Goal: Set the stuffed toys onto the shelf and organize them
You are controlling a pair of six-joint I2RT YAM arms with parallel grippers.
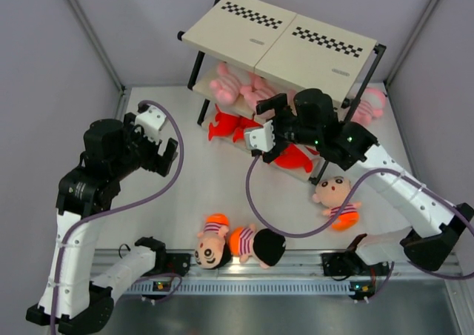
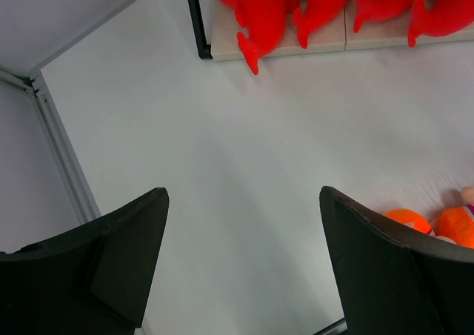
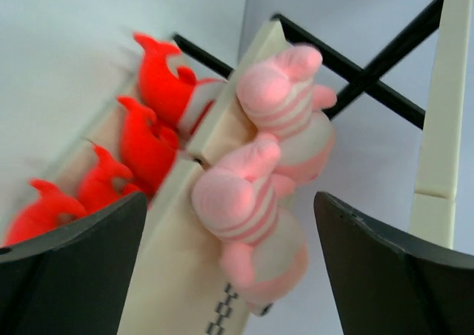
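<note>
At far edge of table (image 1: 207,179), top view: shelf (image 1: 285,46); pink toys (image 1: 226,84) on middle tier, red toys (image 1: 226,124) below; two dolls (image 1: 215,250) at near edge.
Left wrist: left gripper (image 2: 243,194) released, empty.
Right wrist: right gripper (image 3: 229,198) released, facing pink toys.

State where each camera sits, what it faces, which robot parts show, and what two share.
Top external: above, behind the robot; looks down on table, shelf, both arms.
Left wrist: on left arm; faces table, red toys; open jaws show.
Right wrist: on right arm; faces pink plush animals on shelf; open jaws show.
Shared: both wrist views show the red toys.
</note>
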